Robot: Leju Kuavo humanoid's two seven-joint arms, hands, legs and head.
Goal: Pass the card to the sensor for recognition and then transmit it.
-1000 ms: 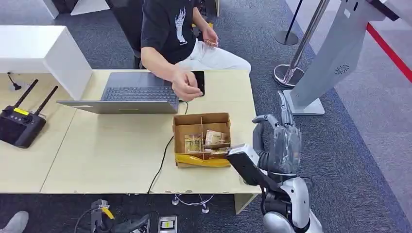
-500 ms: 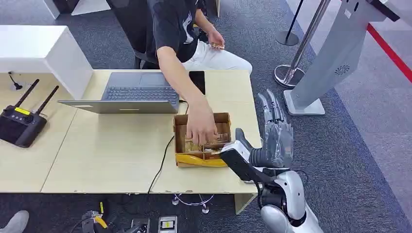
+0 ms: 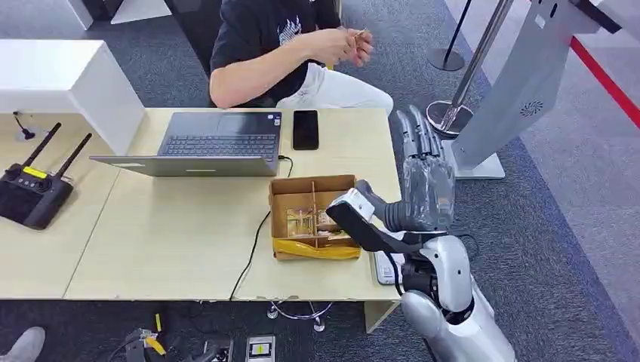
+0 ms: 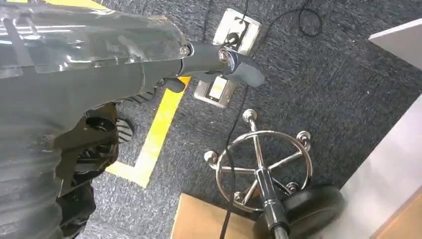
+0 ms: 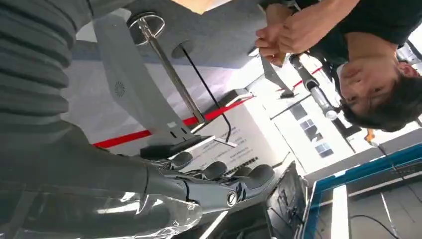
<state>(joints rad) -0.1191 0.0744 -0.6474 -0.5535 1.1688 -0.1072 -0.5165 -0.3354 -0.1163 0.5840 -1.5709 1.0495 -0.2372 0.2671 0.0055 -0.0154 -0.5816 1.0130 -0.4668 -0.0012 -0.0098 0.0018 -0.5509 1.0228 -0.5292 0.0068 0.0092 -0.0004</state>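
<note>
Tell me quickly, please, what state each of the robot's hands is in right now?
Left hand: hanging toward the floor, holding nothing visible; open.
Right hand: open, fingers extended, holding nothing.

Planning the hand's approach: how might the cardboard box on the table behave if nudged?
The cardboard box is shallow and wide, so it would probably slide, not tip. It looks light, holding a few small items. Its thin walls may flex.

From my console I see an open laptop (image 3: 207,147) on the pale desk (image 3: 173,234), a black phone (image 3: 305,129) lying just beside it. A black remote controller (image 3: 32,192) with two antennas sits at the left. A chrome stanchion base (image 3: 445,115) stands on the grey carpet (image 3: 551,226) beyond.
</note>
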